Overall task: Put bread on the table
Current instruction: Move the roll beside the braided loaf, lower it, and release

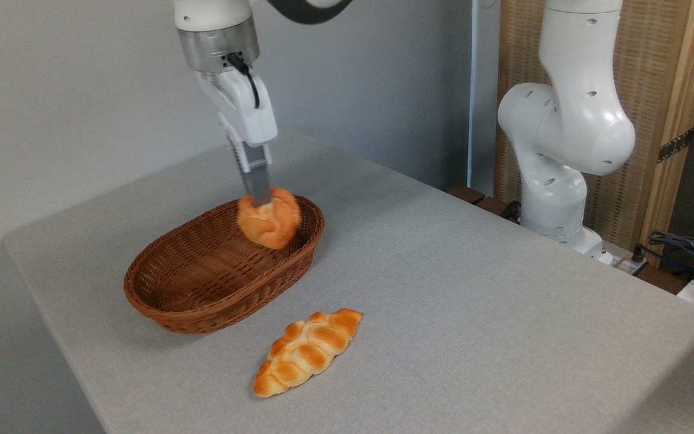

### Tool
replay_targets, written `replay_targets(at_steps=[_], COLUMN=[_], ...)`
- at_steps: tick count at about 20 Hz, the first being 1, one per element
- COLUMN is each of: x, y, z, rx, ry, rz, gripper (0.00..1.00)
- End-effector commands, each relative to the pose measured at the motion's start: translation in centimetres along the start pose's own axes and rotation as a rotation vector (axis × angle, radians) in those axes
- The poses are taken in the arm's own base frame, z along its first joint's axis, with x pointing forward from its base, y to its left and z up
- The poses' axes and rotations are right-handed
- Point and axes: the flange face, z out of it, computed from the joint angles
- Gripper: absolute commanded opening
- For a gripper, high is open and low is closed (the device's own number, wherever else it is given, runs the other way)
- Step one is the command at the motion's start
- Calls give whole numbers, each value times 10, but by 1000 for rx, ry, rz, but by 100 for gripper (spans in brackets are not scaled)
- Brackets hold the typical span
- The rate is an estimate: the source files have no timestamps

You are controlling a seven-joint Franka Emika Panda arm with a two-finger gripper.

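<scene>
Where walls stand grey, speckled table (473, 289).

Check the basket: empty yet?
Looks empty. The wicker basket shows bare weave inside; the bun hangs over its far end, pinched in the tool. Floor behind the near wall is hidden.

No writing, label, brand mark or number can be read anywhere in the view. The robot arm's white casing (570, 126) carries only plain round holes, with no lettering that can be made out.
</scene>
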Motion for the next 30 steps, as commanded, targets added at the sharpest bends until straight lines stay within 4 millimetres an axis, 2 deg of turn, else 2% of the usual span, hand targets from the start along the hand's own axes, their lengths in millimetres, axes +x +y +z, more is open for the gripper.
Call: replay_targets(at_steps=[1,3,7,9,10,11,12,17,21,24,25,28,30], x=[-36,-49,-74,-83,-85,-85,-85,-78,-76,-81,-83,-63,-51], y=[-5,-6,-20,-24,-25,-25,-26,-34,-59,-71,-77,-85,-82], z=[4,9,35,51,55,57,57,42,0,-23,-37,-52,-51], rx=[-27,-65,-77,-60,-58,-56,-50,21,105,51,39,28,16], ry=[-176,-236,-330,-400,-412,-415,-418,-356,-150,10,66,128,141], rz=[52,95,69,62,62,56,48,2,-193,-270,-303,-382,-363], gripper=[17,17,29,43,53,84,100,100,100,100,100,100,100])
